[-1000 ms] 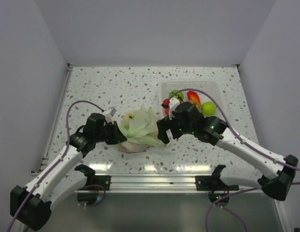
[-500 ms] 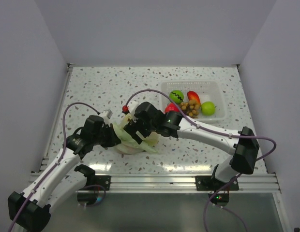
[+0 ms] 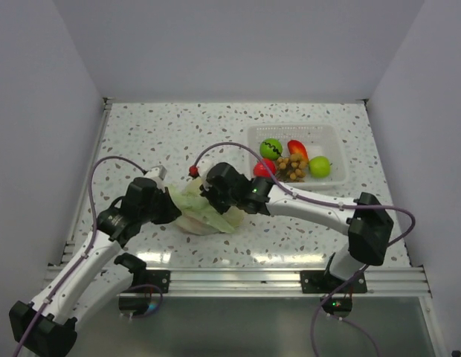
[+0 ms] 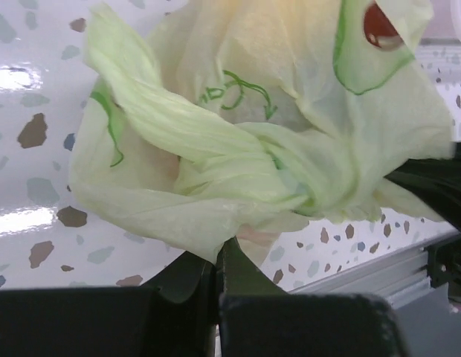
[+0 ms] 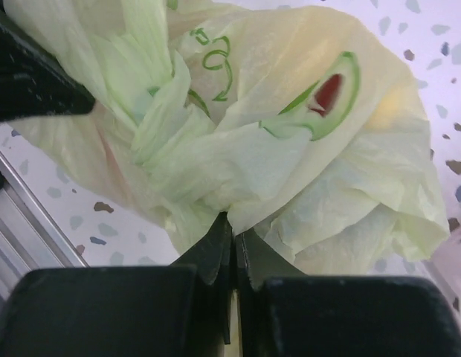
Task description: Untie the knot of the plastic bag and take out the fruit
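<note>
Your left gripper (image 4: 218, 256) is pinched shut on a low fold of the bag (image 4: 238, 97). Your right gripper (image 5: 232, 236) is clamped on the plastic from the opposite side. The knot (image 4: 286, 175) sits twisted tight between them. The tray (image 3: 338, 149) stands beyond, to the right.

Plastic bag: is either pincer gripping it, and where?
Both. The left pincer pinches a fold of the bag near the knot; the right pincer pinches another fold on the opposite side.
</note>
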